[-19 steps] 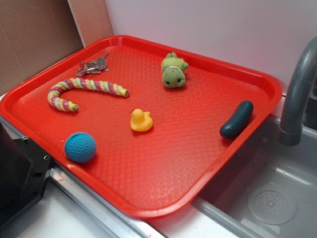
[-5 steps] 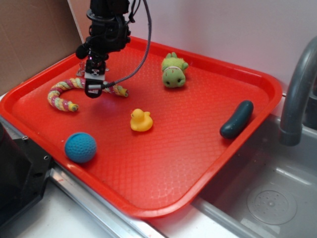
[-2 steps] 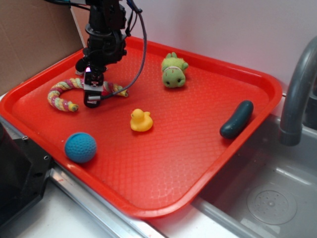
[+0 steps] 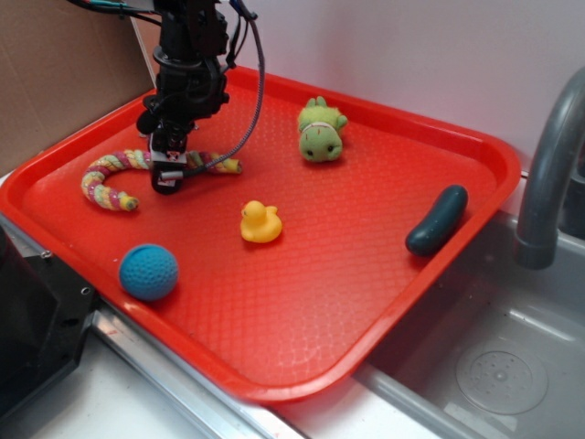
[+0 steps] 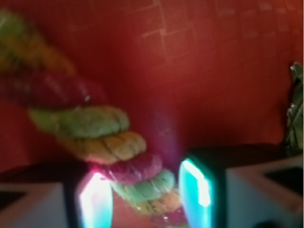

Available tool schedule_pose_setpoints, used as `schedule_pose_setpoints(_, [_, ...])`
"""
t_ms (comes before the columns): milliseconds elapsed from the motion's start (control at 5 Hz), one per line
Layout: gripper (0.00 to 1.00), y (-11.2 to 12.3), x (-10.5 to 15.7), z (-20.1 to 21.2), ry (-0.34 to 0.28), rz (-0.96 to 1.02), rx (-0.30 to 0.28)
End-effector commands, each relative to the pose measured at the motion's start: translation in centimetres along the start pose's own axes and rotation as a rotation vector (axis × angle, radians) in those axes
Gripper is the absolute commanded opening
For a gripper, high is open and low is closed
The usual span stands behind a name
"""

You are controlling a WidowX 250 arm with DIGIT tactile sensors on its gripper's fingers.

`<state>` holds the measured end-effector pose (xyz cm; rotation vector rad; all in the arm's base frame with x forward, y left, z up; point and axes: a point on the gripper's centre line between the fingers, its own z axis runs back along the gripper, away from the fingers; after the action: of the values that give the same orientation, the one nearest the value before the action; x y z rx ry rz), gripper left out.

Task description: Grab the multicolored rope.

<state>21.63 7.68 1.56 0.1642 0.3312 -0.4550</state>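
1. No legible text, brand, no. or sign in either view.
2. Claw (image 4: 167, 174): small white patch w/ dark marks near the tip in ext. view; too small to read.
3. Wrist view is blurred; nothing printed shows on the rope (image 5: 118, 161) or the tray (image 5: 213, 71).
4. Duck (image 4: 260, 222), ball (image 4: 148, 272), plush (image 4: 321, 130): no lettering visible.
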Motion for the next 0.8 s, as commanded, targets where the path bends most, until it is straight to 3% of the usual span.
schedule_pose_setpoints(0, [0.00, -0.5, 0.2, 1.0, -0.027, 0.043, 0.014])
schedule_pose_setpoints(200, [0.00, -0.3, -0.5, 3.9, -0.052, 0.233, 0.059])
schedule_pose_setpoints(400, [0.00, -4.4, -1.5, 9.4, -0.238, 0.502, 0.008])
schedule_pose_setpoints(600, [0.00, -6.7, -4.4, 14.7, -0.372, 0.575, -0.175])
